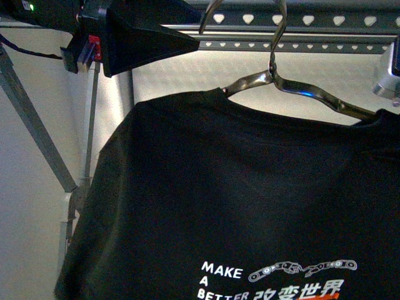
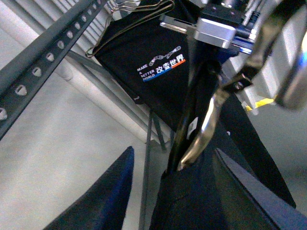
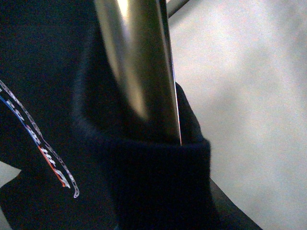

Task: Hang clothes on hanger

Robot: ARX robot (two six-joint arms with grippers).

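Note:
The black T-shirt (image 1: pixel 219 200) hangs on a shiny chrome shoulder bar (image 1: pixel 300 90) whose hook rises to the hanger, the grey rail with heart-shaped holes (image 1: pixel 294 20). The print shows low on the shirt (image 1: pixel 275 281). My left gripper (image 1: pixel 147 40) is open at the upper left, beside the rail. In the left wrist view its dark fingers (image 2: pixel 105 196) stand on either side of the shirt's collar (image 2: pixel 187 201) and the chrome bar (image 2: pixel 206 127). My right gripper (image 1: pixel 389 72) is shut on the shirt's shoulder at the right edge. The right wrist view shows collar ribbing (image 3: pixel 153 177) around the bar (image 3: pixel 139 67).
The rack's slanted grey legs (image 1: pixel 37 131) stand at the left before a pale wall. In the left wrist view the rail (image 2: pixel 43 62) runs away diagonally. Black cloth with the same print (image 2: pixel 160 67) and several thin wire hooks (image 2: pixel 139 7) show further along it.

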